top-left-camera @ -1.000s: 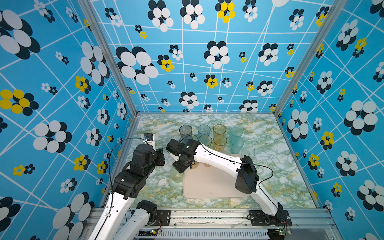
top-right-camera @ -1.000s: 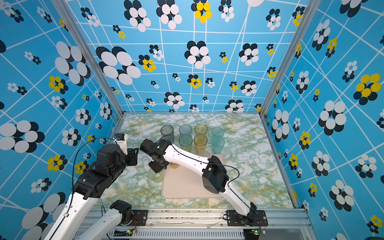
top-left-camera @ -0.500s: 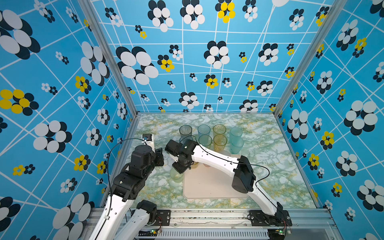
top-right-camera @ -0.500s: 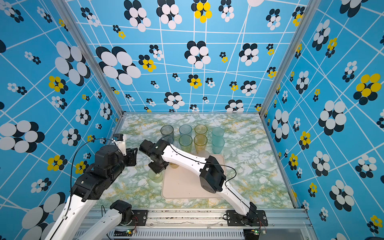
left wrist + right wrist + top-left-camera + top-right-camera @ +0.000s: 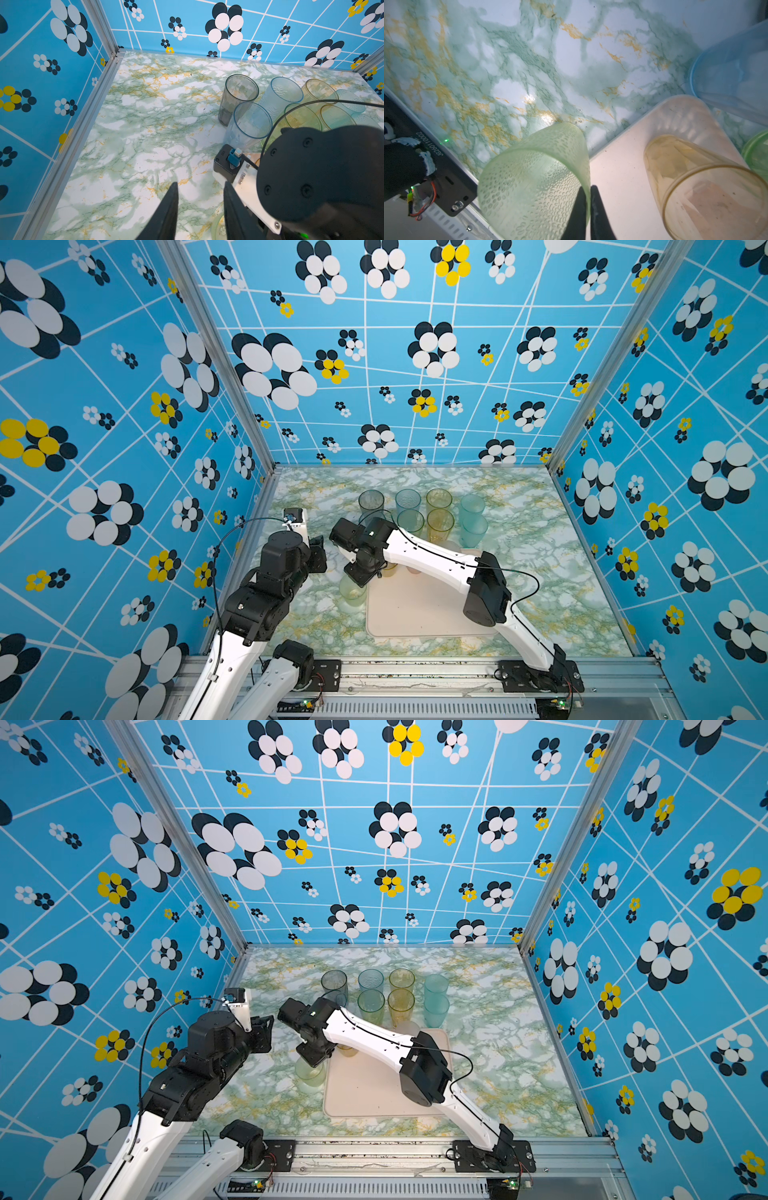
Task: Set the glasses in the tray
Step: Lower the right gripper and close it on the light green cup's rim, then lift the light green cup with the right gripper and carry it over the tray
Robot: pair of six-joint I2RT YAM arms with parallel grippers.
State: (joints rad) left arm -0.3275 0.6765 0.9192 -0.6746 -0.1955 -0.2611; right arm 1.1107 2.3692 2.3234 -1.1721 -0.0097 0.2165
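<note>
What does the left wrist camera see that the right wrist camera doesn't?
Only the left wrist view shows the left gripper, open and empty, the grey glass at the back, and the blue flowered walls. Only the right wrist view shows the right gripper pinching the wall of the short green glass, and clearly shows the short amber glass standing on the tray. Both show the marble table and the tall blue glass.

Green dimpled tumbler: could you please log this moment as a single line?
right end effector: shut on green dimpled tumbler rim | tumbler: beside tray, not in it | left end effector: open, empty
</note>
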